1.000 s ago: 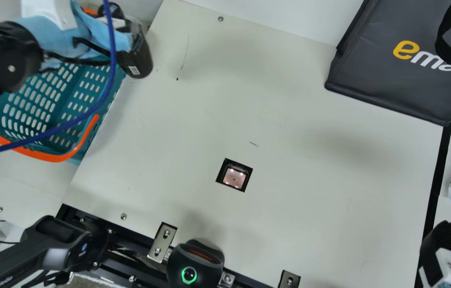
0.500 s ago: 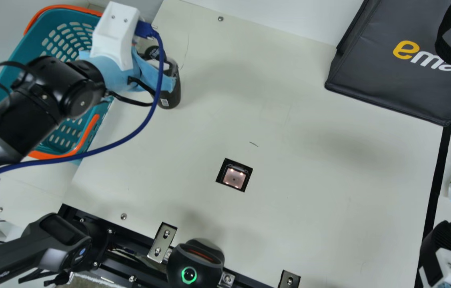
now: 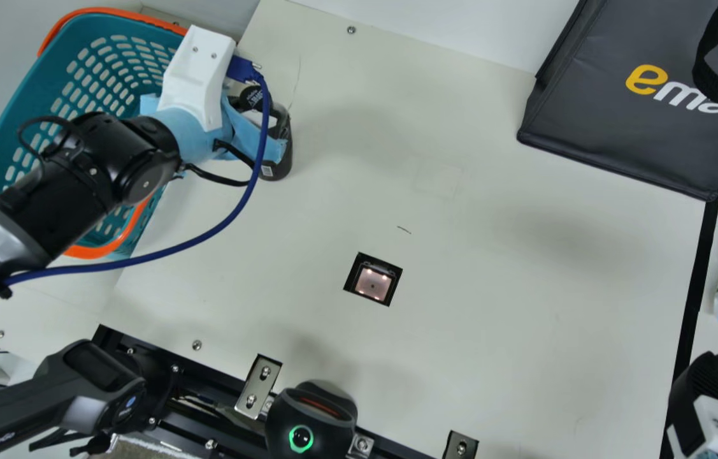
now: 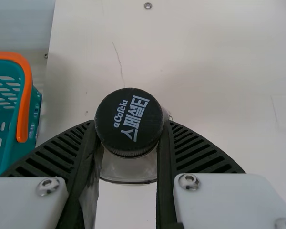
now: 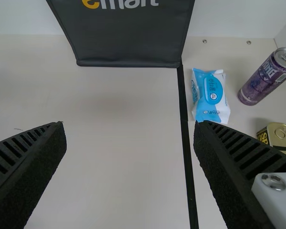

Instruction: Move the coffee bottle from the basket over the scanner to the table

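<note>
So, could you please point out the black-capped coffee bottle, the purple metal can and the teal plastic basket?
Coffee bottle (image 4: 127,121): left wrist view, cap top.
Purple can (image 5: 265,81): right wrist view, side.
Teal basket (image 3: 34,95): main view, inner wall.

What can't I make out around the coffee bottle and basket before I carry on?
- Main view: the left claw's hold on the coffee bottle, behind the light-blue wrap.
- Main view: the bottle's underside, turned away from the camera; it's held clear of the table.
- Main view: part of the basket's inside, behind the left arm.
- Left wrist view: the rest of the basket, cut off by the edge.
</note>
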You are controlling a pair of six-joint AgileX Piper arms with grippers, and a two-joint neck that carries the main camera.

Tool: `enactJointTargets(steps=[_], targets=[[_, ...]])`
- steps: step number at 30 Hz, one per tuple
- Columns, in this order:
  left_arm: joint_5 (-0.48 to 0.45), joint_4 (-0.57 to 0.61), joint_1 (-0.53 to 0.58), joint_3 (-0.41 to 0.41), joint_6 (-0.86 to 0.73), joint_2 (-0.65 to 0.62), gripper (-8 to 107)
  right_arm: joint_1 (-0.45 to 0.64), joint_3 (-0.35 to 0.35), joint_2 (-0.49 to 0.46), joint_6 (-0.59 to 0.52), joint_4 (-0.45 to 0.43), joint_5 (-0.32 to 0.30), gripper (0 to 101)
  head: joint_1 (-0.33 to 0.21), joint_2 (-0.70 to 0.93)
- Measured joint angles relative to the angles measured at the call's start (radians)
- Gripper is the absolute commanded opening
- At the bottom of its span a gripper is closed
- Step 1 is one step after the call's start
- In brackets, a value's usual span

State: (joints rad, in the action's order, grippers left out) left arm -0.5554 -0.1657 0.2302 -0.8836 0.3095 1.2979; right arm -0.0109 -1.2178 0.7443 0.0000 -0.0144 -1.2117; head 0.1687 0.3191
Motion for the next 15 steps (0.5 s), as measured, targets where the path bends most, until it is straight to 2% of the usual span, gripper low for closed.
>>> enactJointTargets(steps=[15], targets=[[0.020, 0.085, -0.054, 0.037, -0.108, -0.078, 79, 0.000, 0.000, 0.000, 0.000, 0.000, 0.000, 95, -0.002, 0.000]])
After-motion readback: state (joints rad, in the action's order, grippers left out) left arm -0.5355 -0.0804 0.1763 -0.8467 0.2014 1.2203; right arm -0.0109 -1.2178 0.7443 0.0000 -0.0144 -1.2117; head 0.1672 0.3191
